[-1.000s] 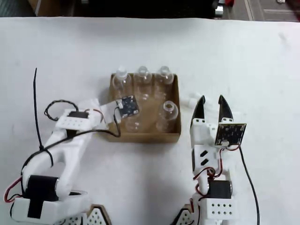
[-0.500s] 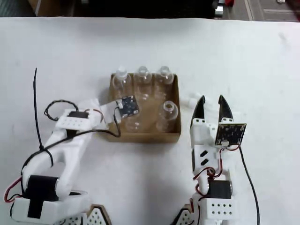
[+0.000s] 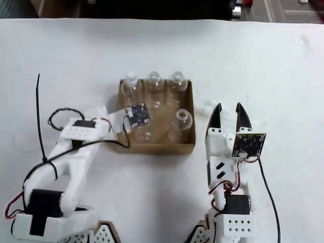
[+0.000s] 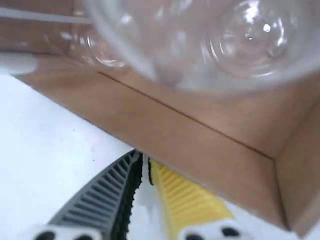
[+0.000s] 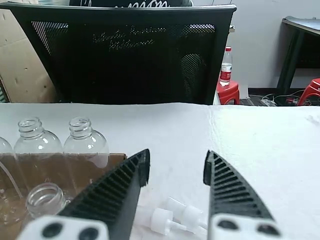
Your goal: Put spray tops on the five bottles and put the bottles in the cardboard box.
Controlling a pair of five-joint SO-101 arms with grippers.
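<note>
The cardboard box sits mid-table with several clear bottles standing in it. Three fill the back row; the back-left bottle carries a white top, while the back-right bottle and the front bottle have bare necks. My left gripper is shut with nothing in it, its tips at the box wall below a clear bottle. My right gripper stands open right of the box, over loose white spray tops lying on the table. Bare-necked bottles show beside it.
The left arm's wrist board hangs over the box's front-left part and hides what is under it. White table spreads wide around the box. A black mesh chair stands behind the table's far edge.
</note>
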